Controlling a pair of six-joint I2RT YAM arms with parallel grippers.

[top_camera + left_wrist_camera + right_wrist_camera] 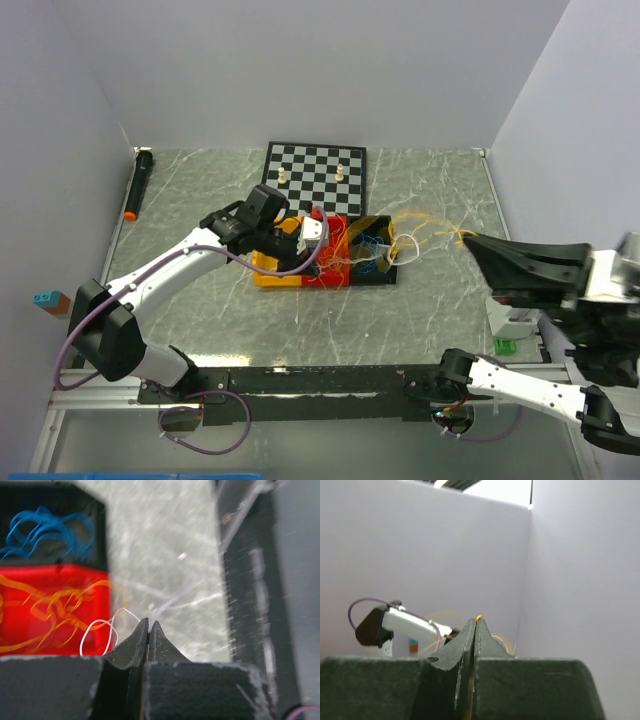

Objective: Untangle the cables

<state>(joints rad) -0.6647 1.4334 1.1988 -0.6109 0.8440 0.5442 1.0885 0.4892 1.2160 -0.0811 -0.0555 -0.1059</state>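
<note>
Right hand, fingers pressed together, pinches a hair-thin orange-yellow wire high above the grey marbled counter. The strand runs down to a low orange, red and black tray at mid-counter. The left hand, fingers also pressed together, sits at a curly whitish wire; whether it grips the loop cannot be told. The tray's red compartment holds tangled orange-yellow strands; its black compartment holds blue wires. A black-and-white chessboard touches the tray's far side. A black marker with an orange tip lies along the left edge. Bare counter lies between tray and arm bases.
</note>
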